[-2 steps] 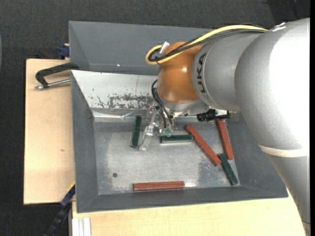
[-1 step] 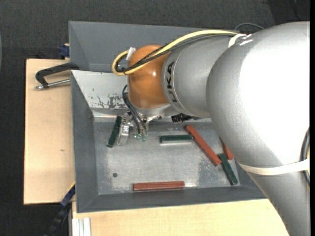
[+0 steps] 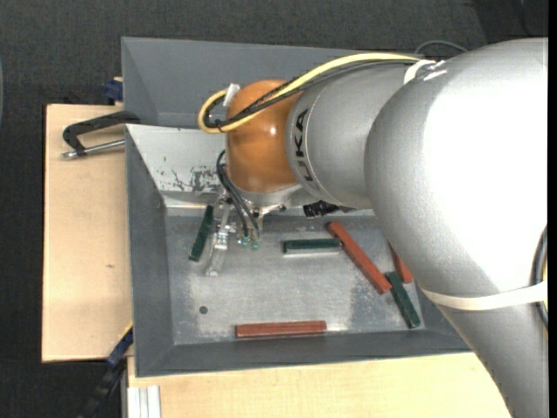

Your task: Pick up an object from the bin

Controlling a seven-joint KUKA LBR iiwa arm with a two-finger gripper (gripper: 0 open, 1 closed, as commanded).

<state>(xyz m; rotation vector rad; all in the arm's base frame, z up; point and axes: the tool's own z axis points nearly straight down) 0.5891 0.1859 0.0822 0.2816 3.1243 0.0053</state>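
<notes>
Oblique top view of one grey metal bin point(image 3: 148, 320) with six loose stick-shaped pieces and one small dark speck point(image 3: 203, 311) on its floor. One silver arm point(image 3: 452, 172) entering from the view's right, with one orange wrist cover point(image 3: 261, 146) above the tool. One gripper point(image 3: 233, 238) low over the far-left part of the floor, close to the back wall; degree of opening not to be told from this angle. Green pieces, three: one tilted dark green stick point(image 3: 201, 233), upper end toward the back wall, just beside the gripper on the view's left and nearest to it of all pieces, contact uncertain; one dark green bar point(image 3: 311, 246), level across the view near the middle of the floor, apart from the gripper on the view's right; one slanted dark green stick point(image 3: 406, 303) at the right side of the floor, next to the arm's edge. Red pieces, two: one long orange-red stick point(image 3: 359, 258), slanted from upper left to lower right, lower end close against the slanted dark green stick; one further red length point(image 3: 399, 265) just beside it, largely hidden by the arm. Brown-red pieces, one: a flat brown-red bar point(image 3: 280, 329), level along the near wall, well apart from all the rest
</notes>
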